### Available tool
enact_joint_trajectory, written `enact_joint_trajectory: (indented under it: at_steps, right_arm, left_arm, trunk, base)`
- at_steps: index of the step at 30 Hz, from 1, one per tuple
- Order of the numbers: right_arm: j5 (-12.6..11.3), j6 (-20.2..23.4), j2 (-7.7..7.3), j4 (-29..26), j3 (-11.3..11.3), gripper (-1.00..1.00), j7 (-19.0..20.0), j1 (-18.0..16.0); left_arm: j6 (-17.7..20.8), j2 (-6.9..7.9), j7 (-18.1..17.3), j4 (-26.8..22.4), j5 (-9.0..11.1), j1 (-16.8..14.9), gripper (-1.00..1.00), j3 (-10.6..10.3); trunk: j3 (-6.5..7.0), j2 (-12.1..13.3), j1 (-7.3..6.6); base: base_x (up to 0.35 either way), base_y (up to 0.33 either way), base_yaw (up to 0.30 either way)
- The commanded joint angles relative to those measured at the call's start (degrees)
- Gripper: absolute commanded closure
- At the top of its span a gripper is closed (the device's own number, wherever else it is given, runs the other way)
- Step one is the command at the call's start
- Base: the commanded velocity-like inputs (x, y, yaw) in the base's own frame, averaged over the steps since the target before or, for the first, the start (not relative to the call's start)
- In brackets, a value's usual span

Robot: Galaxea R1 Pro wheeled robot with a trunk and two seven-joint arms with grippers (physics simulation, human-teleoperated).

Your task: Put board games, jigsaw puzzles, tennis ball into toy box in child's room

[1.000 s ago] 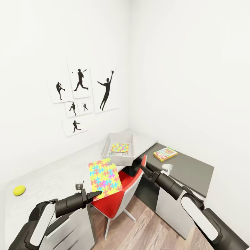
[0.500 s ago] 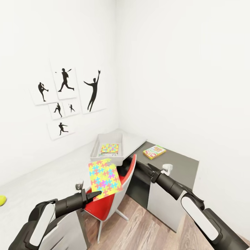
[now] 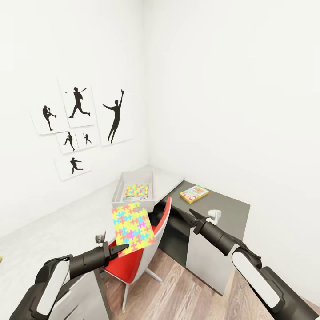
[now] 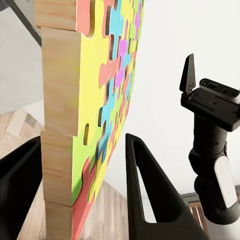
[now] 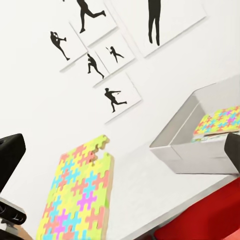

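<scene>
My left gripper (image 3: 121, 248) is shut on the lower edge of a jigsaw puzzle (image 3: 132, 226), holding it upright over the table's (image 3: 66, 226) front edge. In the left wrist view the puzzle (image 4: 90, 115) sits clamped between both black fingers (image 4: 150, 200). The grey toy box (image 3: 119, 190) stands at the table's far corner with the other jigsaw puzzle (image 3: 137, 190) lying inside. A yellow-green board game (image 3: 194, 194) lies on the dark cabinet top. My right gripper (image 3: 192, 214) hovers open and empty near the cabinet's front edge. The tennis ball and the bed are out of view.
A red chair (image 3: 135, 262) stands under the held puzzle, between table and dark cabinet (image 3: 231, 209). A small white part of my right wrist shows beside the gripper. Athlete posters (image 3: 80, 124) hang on the left wall. Wood floor (image 3: 186, 298) lies below.
The camera has swung right, so the scene slid left and the tennis ball left the view. Both arms keep their pose, and the puzzle stays in my left gripper.
</scene>
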Motion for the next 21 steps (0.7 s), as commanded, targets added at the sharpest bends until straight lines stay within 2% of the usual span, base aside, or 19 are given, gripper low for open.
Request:
enact_joint_trajectory:
  at_steps: [1, 7, 21]
  right_arm:
    - [-0.6, 0.3, -0.04, 0.0, 0.1, -1.0, 0.1, 0.0]
    - [-0.5, 0.3, -0.04, 0.0, 0.1, -1.0, 0.1, 0.0]
    - [-0.6, 0.7, -0.04, 0.0, 0.0, -1.0, 0.1, 0.0]
  left_arm:
    - [0.2, -0.02, -0.5, 0.0, -0.2, 0.0, 1.0, 0.2]
    - [0.2, -0.05, -2.4, 0.2, -0.2, 0.0, 1.0, 0.8]
    - [0.1, -0.06, -2.7, 0.2, -0.2, 0.0, 1.0, 0.7]
  trunk:
    - [-0.06, -0.1, 0.03]
    - [-0.06, -0.1, 0.03]
    - [-0.95, -0.1, 0.03]
  base:
    - [0.02, 0.0, -0.001]
    - [0.212, 0.0, 0.0]
    - [0.317, 0.0, 0.0]
